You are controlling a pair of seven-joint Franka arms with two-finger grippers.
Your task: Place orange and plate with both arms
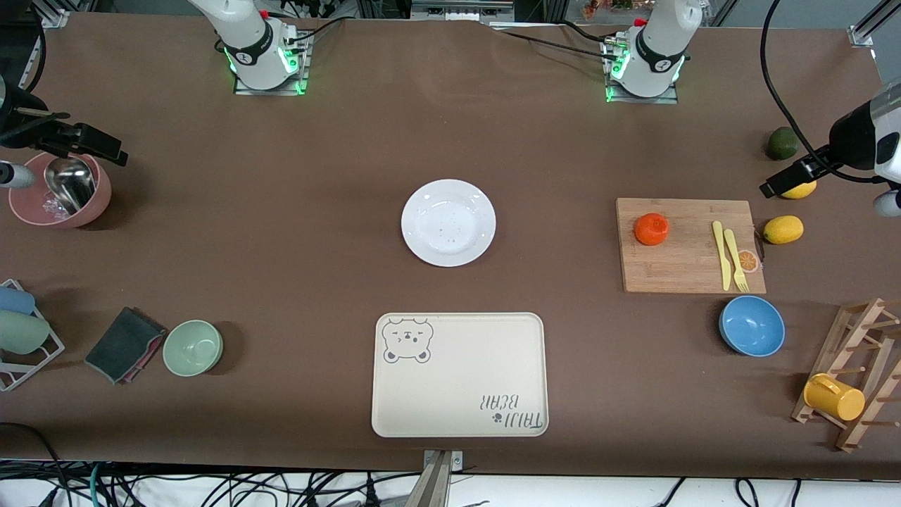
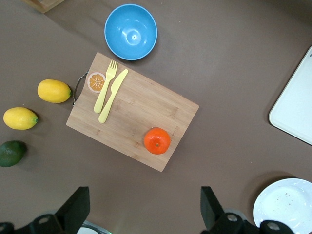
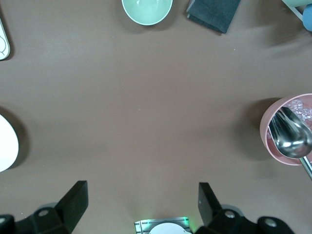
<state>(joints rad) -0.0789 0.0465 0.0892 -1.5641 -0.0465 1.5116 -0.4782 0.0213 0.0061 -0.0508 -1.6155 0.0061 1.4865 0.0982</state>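
With both hands released, the left hand (image 2: pixel 141 212) needed centring over the orange (image 1: pixel 651 229) at frame right, the right hand (image 3: pixel 141 209) not yet gripping the plate (image 1: pixel 448 222) by its rim at frame centre.

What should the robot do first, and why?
Probably lower the left gripper toward the small round reddish-orange orange: its fingers stand open and empty, and the fruit sits untouched on the bamboo cutting board, apart from the round glossy white plate.
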